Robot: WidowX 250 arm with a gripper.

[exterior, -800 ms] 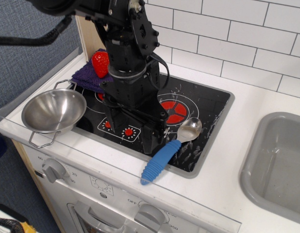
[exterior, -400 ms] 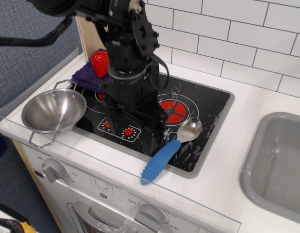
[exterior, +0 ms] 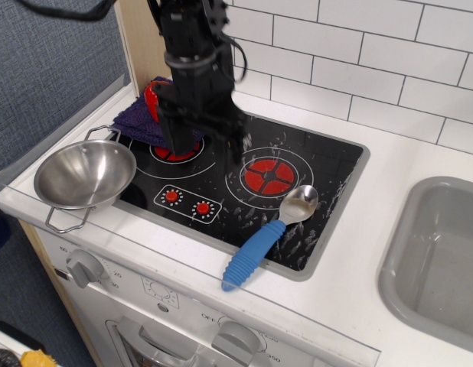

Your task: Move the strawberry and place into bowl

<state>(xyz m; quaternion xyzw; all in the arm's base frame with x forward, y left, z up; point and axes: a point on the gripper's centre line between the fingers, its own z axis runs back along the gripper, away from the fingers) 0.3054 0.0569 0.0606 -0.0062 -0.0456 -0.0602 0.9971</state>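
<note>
The strawberry (exterior: 150,100) is a small glossy red toy lying on a purple cloth (exterior: 135,120) at the back left corner of the stove; the arm hides its right side. The bowl (exterior: 85,174) is shiny steel with wire loop handles, empty, at the stove's front left. My black gripper (exterior: 206,151) hangs open and empty over the left burner. It is just right of the strawberry and behind and to the right of the bowl.
A spoon with a blue handle (exterior: 255,249) lies at the front right of the black cooktop (exterior: 313,164). A grey sink basin (exterior: 443,252) is at the far right. A white tiled wall runs behind, and a wooden panel stands at the back left.
The arm has swung back and left, from the cooktop's front middle near the spoon to above the left burner beside the strawberry. Nothing else moved.
</note>
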